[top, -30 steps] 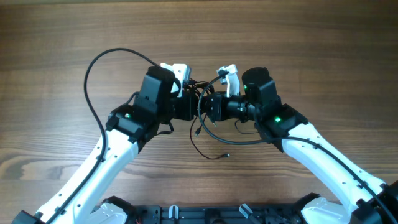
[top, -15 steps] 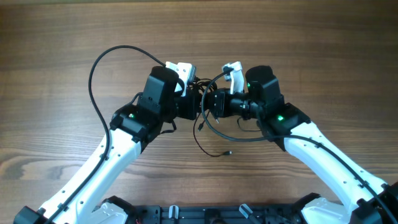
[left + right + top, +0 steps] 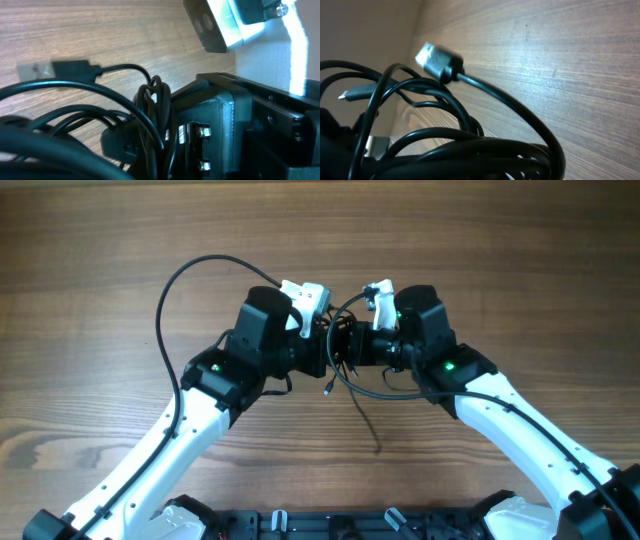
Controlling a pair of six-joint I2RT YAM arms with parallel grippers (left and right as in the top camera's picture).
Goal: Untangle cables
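Note:
The cables (image 3: pixel 352 386) form a black knotted bundle hanging between my two grippers above the wooden table. My left gripper (image 3: pixel 322 346) and right gripper (image 3: pixel 346 346) face each other almost tip to tip, each shut on the bundle. One strand (image 3: pixel 367 422) trails down toward the front, and a short plug end (image 3: pixel 327 390) dangles below the left gripper. In the left wrist view, looped cords (image 3: pixel 152 100) and a flat plug (image 3: pixel 70 70) crowd the jaws, with the right gripper's body (image 3: pixel 215 130) just behind. The right wrist view shows a plug (image 3: pixel 437 60) and thick loops (image 3: pixel 470 150) hiding the fingers.
A wide black loop (image 3: pixel 165 310) belonging to the left arm's own wiring arcs over the table at the left. Both white forearms (image 3: pixel 170 450) (image 3: pixel 520 435) slant in from the front corners. Bare wooden tabletop (image 3: pixel 500 250) surrounds the grippers.
Both grippers have shifted slightly right and away, staying together. The loop under them has tightened, and the trailing strand has straightened, its tip now further toward the front.

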